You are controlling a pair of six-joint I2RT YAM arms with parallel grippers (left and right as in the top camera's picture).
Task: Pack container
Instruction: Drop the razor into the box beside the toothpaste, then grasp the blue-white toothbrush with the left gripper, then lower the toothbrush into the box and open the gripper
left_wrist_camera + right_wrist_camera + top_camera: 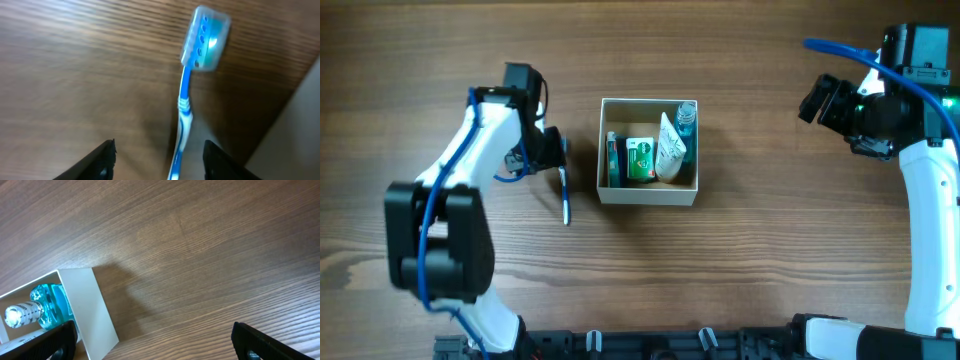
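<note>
The container (603, 150), a small white cardboard box, stands mid-table and holds a green packet (640, 160), a white tube (669, 150), a blue bottle (686, 117) and a dark item at its left wall. A blue and white toothbrush (564, 196) lies on the table just left of the container. In the left wrist view the toothbrush (186, 107) runs between the fingers of my open left gripper (159, 160), head capped and pointing away. My right gripper (152, 342) is open and empty at the far right, with the container's wall (92, 305) and blue bottle (47, 307) at its left.
Wooden table (760, 260) all round the container. The left arm (450, 200) reaches along the left side and the right arm (920, 200) stands at the right edge.
</note>
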